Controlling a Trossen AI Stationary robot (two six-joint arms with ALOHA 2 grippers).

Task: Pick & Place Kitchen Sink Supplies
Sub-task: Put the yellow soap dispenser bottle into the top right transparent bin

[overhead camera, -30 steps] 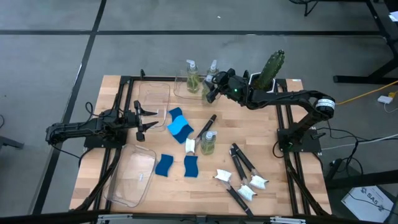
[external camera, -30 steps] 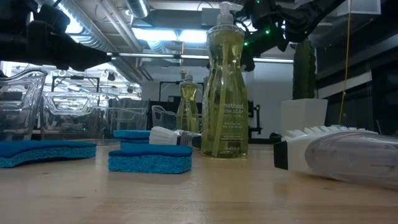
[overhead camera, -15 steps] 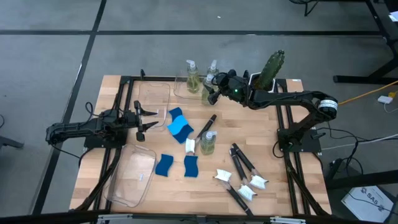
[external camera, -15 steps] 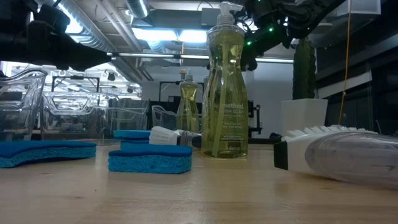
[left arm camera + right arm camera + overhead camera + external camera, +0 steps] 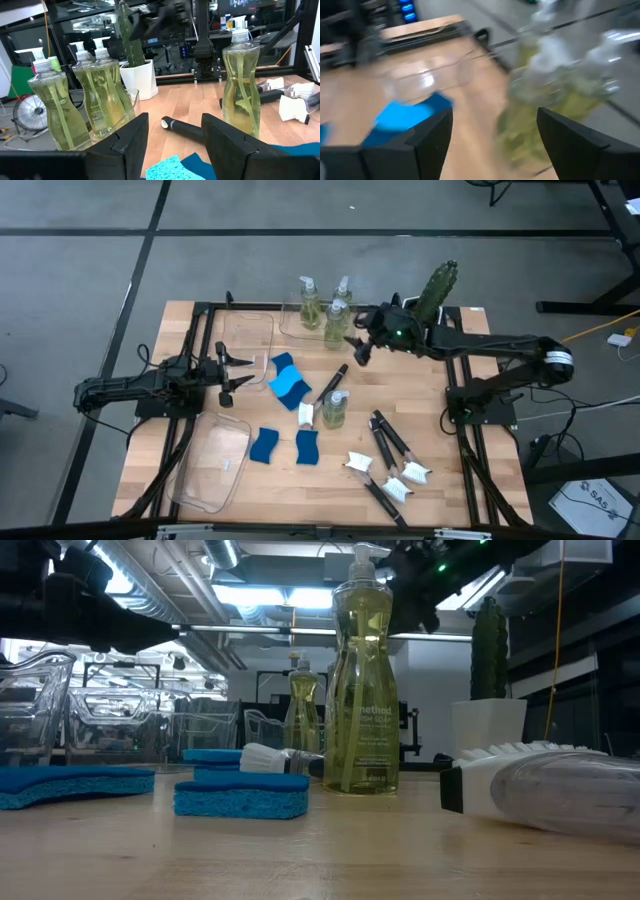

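Your right pincer point(image 5: 357, 346) released, hovering upper centre of high view, just right of soap bottles point(image 5: 336, 320). Left pincer point(image 5: 228, 370) released, waiting mid-left over surface point(image 5: 440, 425).

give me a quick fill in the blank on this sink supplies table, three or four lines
1. The sponges on the table are ____ in colour.
2. The right pincer holds nothing; its fingers are ____.
3. The plant in the white pot is a ____.
4. The left pincer is open and points toward the sponges, with a clear plastic ____ on the table to each side of it.

Missing words: blue; open; cactus; bin
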